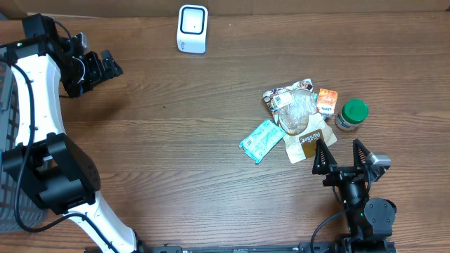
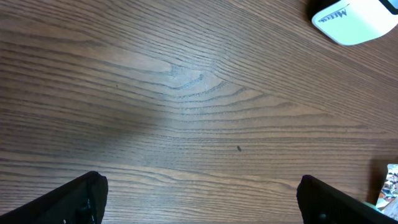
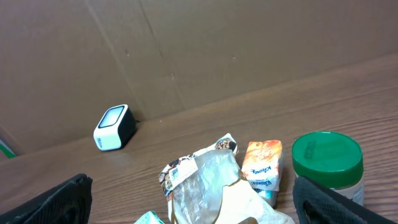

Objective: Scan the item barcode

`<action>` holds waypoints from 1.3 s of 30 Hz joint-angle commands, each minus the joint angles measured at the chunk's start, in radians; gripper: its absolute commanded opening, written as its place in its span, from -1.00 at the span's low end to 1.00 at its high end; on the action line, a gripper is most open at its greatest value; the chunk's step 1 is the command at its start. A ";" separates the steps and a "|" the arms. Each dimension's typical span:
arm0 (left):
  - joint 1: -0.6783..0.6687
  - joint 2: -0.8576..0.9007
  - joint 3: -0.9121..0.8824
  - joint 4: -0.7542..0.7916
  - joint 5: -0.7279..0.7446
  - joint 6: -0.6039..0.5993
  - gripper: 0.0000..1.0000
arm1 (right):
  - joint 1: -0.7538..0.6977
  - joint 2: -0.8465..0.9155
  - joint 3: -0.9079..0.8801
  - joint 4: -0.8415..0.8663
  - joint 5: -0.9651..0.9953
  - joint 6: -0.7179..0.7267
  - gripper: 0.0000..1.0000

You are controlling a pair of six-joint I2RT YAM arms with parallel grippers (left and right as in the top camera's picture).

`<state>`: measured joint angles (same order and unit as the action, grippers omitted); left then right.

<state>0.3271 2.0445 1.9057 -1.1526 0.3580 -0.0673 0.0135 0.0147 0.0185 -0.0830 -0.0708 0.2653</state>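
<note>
A white barcode scanner (image 1: 191,28) stands at the table's far edge; it also shows in the left wrist view as scanner (image 2: 357,18) and in the right wrist view as scanner (image 3: 114,127). The items lie in a pile at the right: a teal packet (image 1: 261,140), a brown-and-clear bag (image 1: 302,121), an orange packet (image 1: 327,100) and a green-lidded jar (image 1: 351,114). My right gripper (image 1: 339,154) hovers open just in front of the pile, and nothing is between its fingers (image 3: 53,202). My left gripper (image 1: 109,65) is open over bare wood at the far left, with its fingers (image 2: 81,199) spread wide.
A brown cardboard wall (image 3: 205,50) runs behind the scanner. The wooden table (image 1: 176,154) stretches between the two arms. The edge of a printed packet (image 2: 390,186) peeks in at the right of the left wrist view. The bag (image 3: 211,180) and jar (image 3: 328,162) sit close ahead of the right gripper.
</note>
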 commanded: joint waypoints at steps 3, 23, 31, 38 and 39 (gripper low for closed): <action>-0.007 -0.005 0.014 0.001 -0.003 0.016 1.00 | 0.000 -0.012 -0.010 0.006 0.010 -0.003 0.99; -0.030 -0.052 0.014 0.001 -0.019 0.016 1.00 | 0.000 -0.012 -0.010 0.006 0.010 -0.003 1.00; -0.197 -0.434 -0.254 0.135 -0.033 0.016 0.99 | 0.000 -0.012 -0.010 0.006 0.010 -0.003 1.00; -0.236 -0.869 -0.738 0.158 -0.138 0.016 1.00 | 0.000 -0.012 -0.010 0.006 0.010 -0.003 1.00; -0.236 -0.917 -0.792 0.158 -0.163 0.016 0.99 | 0.000 -0.012 -0.010 0.006 0.010 -0.003 1.00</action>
<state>0.0887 1.2373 1.2530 -0.9874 0.2642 -0.0669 0.0139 0.0120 0.0185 -0.0811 -0.0704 0.2642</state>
